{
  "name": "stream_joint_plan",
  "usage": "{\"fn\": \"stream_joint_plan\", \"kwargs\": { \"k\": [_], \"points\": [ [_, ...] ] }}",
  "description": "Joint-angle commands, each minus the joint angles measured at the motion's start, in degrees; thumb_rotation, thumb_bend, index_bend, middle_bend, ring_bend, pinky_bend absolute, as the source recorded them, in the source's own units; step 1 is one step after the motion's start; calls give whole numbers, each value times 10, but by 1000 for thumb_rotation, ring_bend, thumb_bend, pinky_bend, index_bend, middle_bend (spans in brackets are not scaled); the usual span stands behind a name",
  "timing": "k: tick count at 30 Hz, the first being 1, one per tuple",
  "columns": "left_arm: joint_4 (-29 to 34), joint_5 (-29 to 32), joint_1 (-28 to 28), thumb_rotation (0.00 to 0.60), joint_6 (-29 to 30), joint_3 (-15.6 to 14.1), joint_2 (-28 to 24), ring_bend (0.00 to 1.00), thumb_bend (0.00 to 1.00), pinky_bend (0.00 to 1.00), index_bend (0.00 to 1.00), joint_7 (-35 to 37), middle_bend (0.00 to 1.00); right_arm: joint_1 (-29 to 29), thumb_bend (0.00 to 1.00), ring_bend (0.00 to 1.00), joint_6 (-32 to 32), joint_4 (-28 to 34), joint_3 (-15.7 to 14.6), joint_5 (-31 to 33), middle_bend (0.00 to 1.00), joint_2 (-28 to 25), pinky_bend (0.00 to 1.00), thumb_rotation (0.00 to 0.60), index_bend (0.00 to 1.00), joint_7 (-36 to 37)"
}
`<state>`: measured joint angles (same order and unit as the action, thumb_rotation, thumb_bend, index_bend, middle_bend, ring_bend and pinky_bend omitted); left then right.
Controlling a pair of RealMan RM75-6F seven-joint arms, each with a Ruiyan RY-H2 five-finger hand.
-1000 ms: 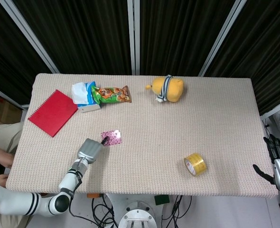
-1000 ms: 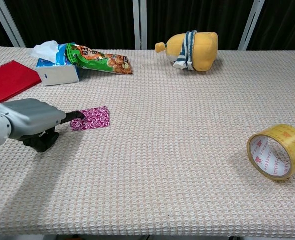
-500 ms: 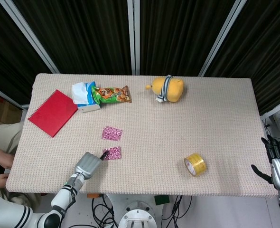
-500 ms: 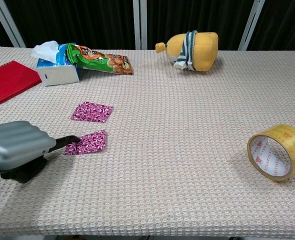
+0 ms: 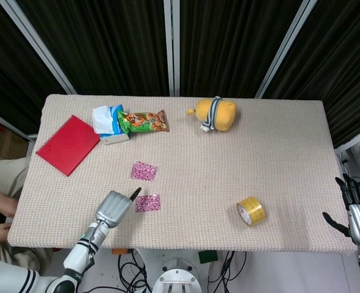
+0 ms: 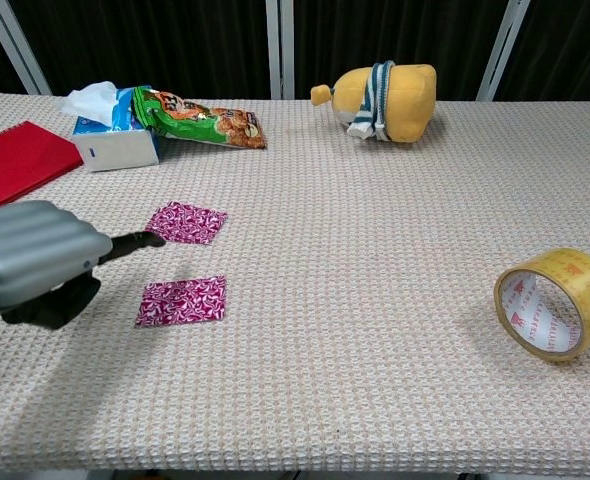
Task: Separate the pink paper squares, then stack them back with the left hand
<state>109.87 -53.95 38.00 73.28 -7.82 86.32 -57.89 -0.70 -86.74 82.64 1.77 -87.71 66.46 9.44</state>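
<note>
Two pink patterned paper squares lie apart on the table. The far square (image 5: 144, 171) (image 6: 186, 222) sits behind the near square (image 5: 147, 202) (image 6: 182, 301), with a strip of table between them. My left hand (image 5: 114, 207) (image 6: 35, 265) hovers left of both, with one dark fingertip (image 6: 140, 240) stretched out and the rest curled under. The fingertip points into the gap between the squares, touches neither, and the hand holds nothing. My right hand (image 5: 357, 210) hangs past the table's right edge with its fingers spread and nothing in them.
A yellow tape roll (image 5: 251, 211) (image 6: 555, 303) lies at the front right. Along the back are a yellow plush toy (image 5: 215, 114), a green snack bag (image 5: 143, 121), a tissue box (image 5: 107, 122) and a red notebook (image 5: 68, 144).
The left fingertip dragged one square off the other toward the front edge, then came off it. The near square now lies flat by itself, and the hand has moved slightly back.
</note>
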Motion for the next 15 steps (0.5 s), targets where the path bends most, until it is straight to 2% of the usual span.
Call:
{"fn": "stream_joint_plan", "kwargs": {
  "k": [1, 5, 9, 15],
  "points": [
    [-5, 7, 7, 600, -3, 26, -11, 812, 696, 843, 22, 7, 854, -1, 513, 0, 3, -1, 0, 0, 0, 1, 0, 600, 0, 0],
    [-34, 44, 29, 600, -31, 55, -5, 812, 698, 844, 22, -4, 854, -3, 513, 0, 6, -1, 0, 1, 0, 3, 0, 600, 0, -1],
    [-72, 93, 56, 600, -68, 76, 27, 812, 707, 851, 23, -24, 853, -4, 513, 0, 10, -2, 1, 5, 0, 4, 0, 600, 0, -2],
    [-126, 155, 90, 600, -84, 104, 68, 812, 709, 854, 22, -53, 852, -2, 513, 0, 8, -2, 1, 6, 0, -1, 0, 600, 0, 2]
  ]
}}
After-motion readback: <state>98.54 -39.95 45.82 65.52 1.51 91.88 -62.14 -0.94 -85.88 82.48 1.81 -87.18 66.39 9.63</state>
